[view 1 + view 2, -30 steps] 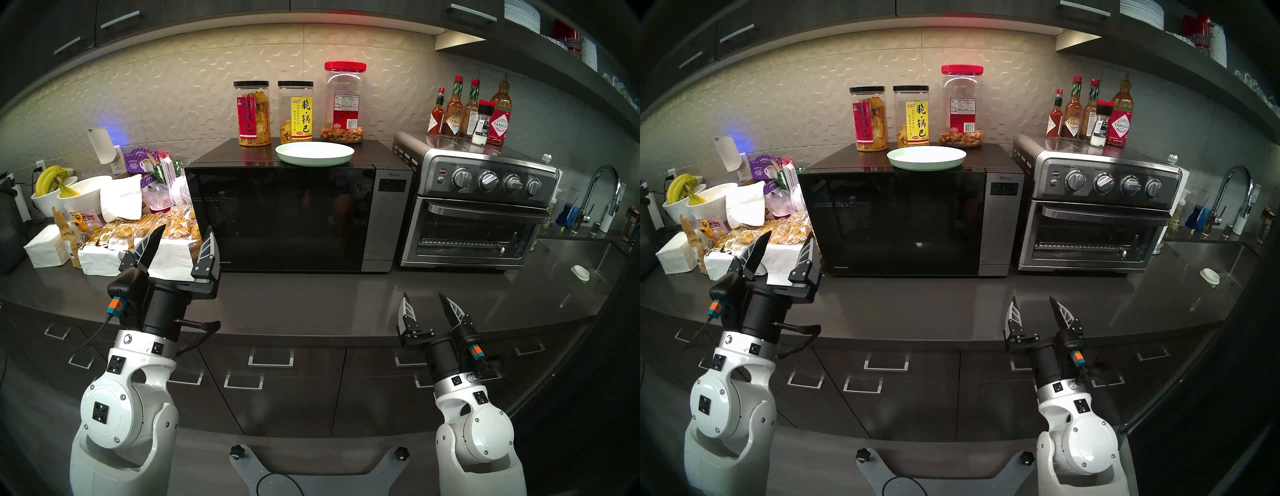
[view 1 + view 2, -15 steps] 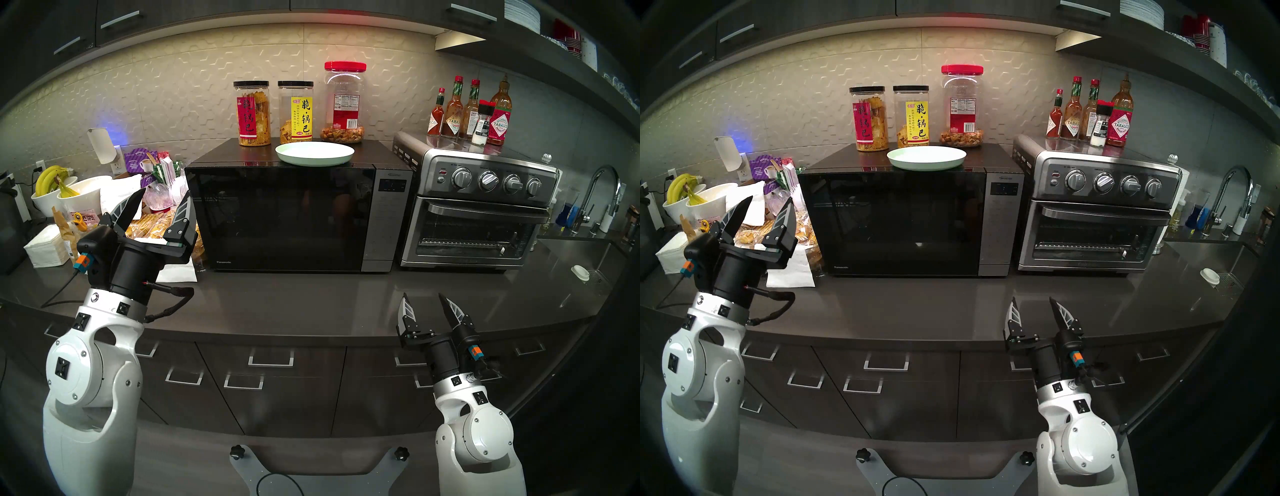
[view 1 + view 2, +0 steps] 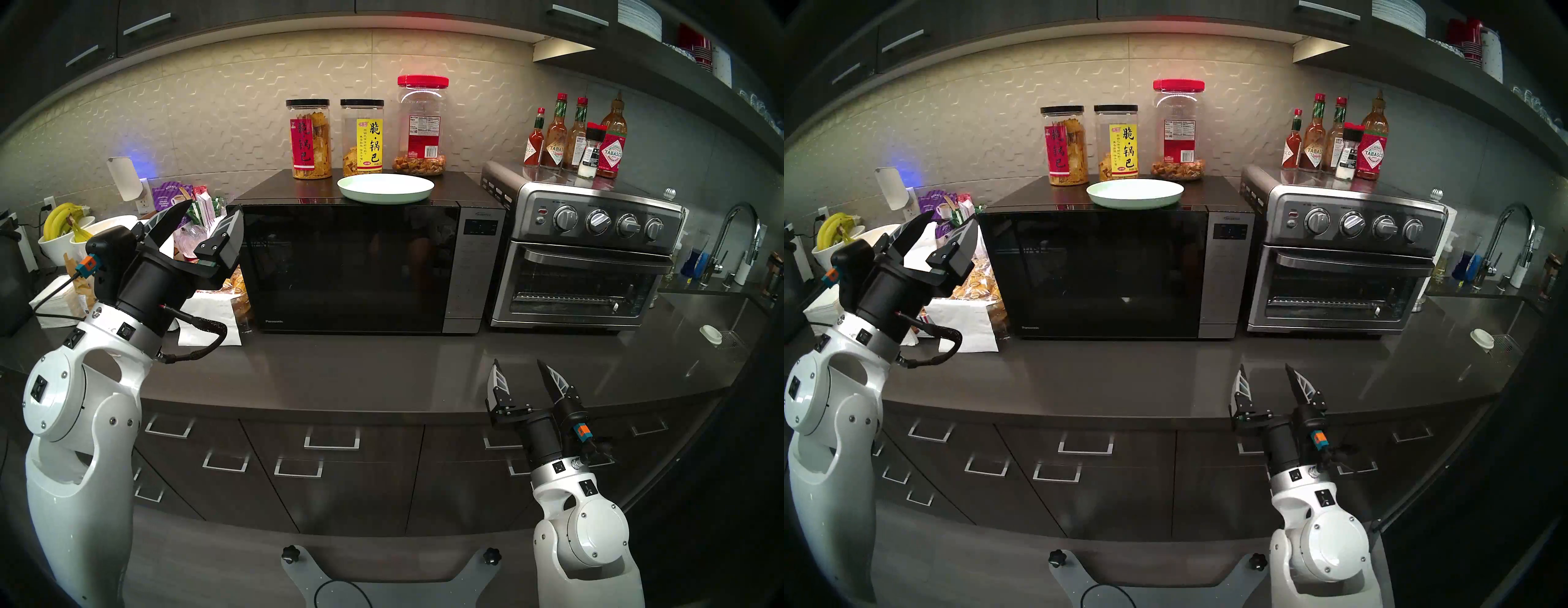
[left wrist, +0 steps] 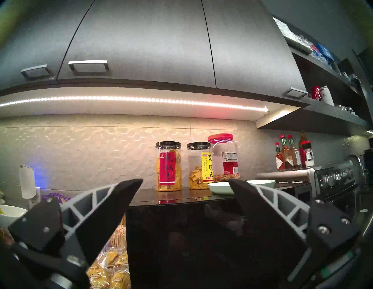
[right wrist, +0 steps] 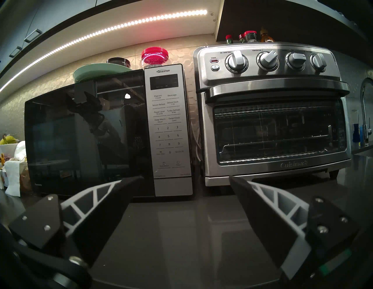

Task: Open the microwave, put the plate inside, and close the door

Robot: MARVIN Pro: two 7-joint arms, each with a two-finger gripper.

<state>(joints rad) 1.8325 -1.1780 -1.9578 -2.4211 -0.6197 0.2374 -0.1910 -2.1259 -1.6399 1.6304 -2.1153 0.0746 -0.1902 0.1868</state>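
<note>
Nearest the robot, the right pincer (image 3: 524, 373) is held over the front edge of the worktop (image 3: 382, 373), its fingers spread apart with nothing between them. It is well apart from every appliance. In the right wrist view, bare worktop is seen between the two fingers (image 5: 105, 203).

Further in and to the left, the left pincer (image 3: 208, 216) is raised above the worktop, tilted upward, its fingers likewise spread and empty. It is seen just beside the upper left corner of the microwave (image 3: 365, 267); whether it touches cannot be told. Behind it a heap of snack packets (image 3: 237, 293) and a white napkin (image 3: 212, 318) are partly hidden.

The microwave stands at the back of the worktop with its door (image 3: 343, 267) shut, the dark glass showing reflections. A silver control panel (image 3: 475, 267) is found on its right side.

The plate (image 3: 385, 189) rests on top of the microwave, near the front edge and right of centre. Three snack jars (image 3: 362, 138) are lined up just behind it.

A toaster oven (image 3: 585, 259) is set beside the microwave on the right, with sauce bottles (image 3: 577, 136) on top. At the far left, bananas (image 3: 61, 220) are kept in a white bowl.
</note>
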